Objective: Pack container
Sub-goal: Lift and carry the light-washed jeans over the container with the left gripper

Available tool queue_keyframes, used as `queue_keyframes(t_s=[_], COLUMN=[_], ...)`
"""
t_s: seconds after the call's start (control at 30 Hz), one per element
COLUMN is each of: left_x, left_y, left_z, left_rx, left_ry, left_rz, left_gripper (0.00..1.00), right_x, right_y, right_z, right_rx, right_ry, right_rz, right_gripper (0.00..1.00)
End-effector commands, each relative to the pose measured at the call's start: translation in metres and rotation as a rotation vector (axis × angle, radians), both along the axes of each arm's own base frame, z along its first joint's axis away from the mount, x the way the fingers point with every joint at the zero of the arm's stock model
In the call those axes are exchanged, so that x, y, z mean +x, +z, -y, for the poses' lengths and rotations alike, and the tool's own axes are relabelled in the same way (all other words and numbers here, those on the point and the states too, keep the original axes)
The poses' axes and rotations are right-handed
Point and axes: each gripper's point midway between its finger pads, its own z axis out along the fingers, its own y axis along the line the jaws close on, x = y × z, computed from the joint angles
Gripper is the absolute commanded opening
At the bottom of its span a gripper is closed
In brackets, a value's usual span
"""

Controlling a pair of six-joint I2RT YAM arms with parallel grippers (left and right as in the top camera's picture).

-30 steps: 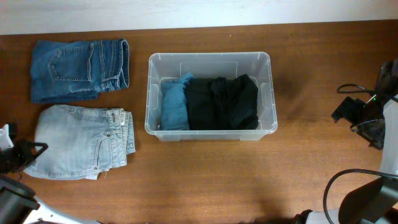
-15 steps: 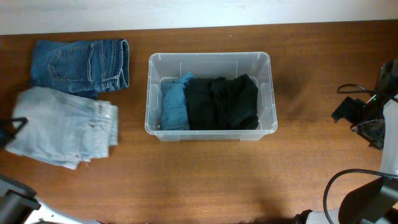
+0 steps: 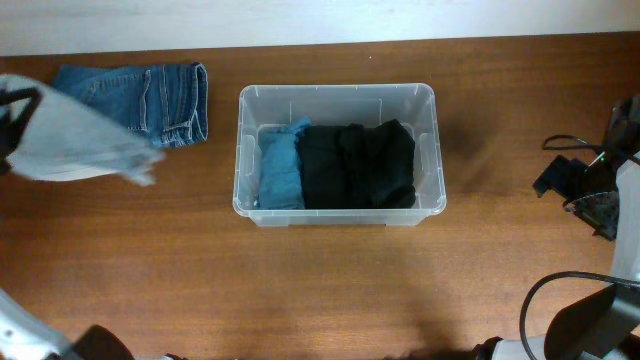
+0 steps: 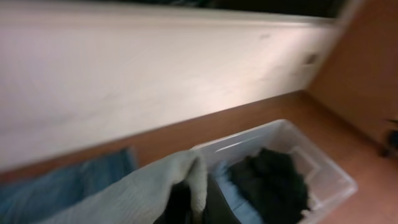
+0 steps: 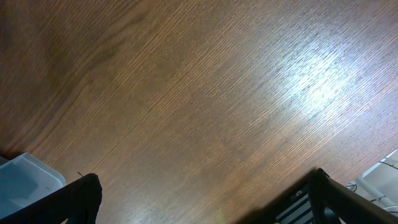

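Left gripper (image 4: 196,205) clamping pale folded denim jeans (image 3: 75,140), clear rectangular plastic container (image 3: 337,92) lying rightward; right gripper (image 5: 205,186) gaping apart

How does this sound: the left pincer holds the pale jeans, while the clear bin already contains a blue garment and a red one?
Not quite. The overhead view shows the second garment in the container is black, not red. It lies beside the blue garment, and the left pincer does hold the pale jeans.
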Motion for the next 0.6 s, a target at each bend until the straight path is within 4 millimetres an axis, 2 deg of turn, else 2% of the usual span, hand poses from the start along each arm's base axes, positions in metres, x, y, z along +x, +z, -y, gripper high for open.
queue_keyframes(t_s=[0.0,0.07,0.27,0.37,0.57], left_x=[-0.031,-0.039,-0.063,-0.067,-0.058], left_y=[0.073,0.085,0.102,0.1,0.083], left_z=[0.096,0.126,0.197,0.225,0.274], left_rx=[0.003,0.026,0.068,0.073,0.127], left_ry=[-0.287,-0.359,-0.579,-0.658,-0.74], left_rz=[0.25,0.287,0.389,0.392,0.361], left_gripper=[0.0,0.0,0.01,0.01,0.01], right_x=[0.0,0.0,0.0,0.0,0.0], right_y=[0.0,0.0,0.0,0.0,0.0], right_z=[0.0,0.0,0.0,0.0,0.0], right_rx=[-0.001,-0.001,-0.001,-0.001,-0.001], right_ry=[-0.009,-0.009,-0.009,-0.009,-0.009], right_rz=[0.001,0.001,0.001,0.001,0.001], right_gripper=[0.98,0.98,0.99,0.98,0.98])
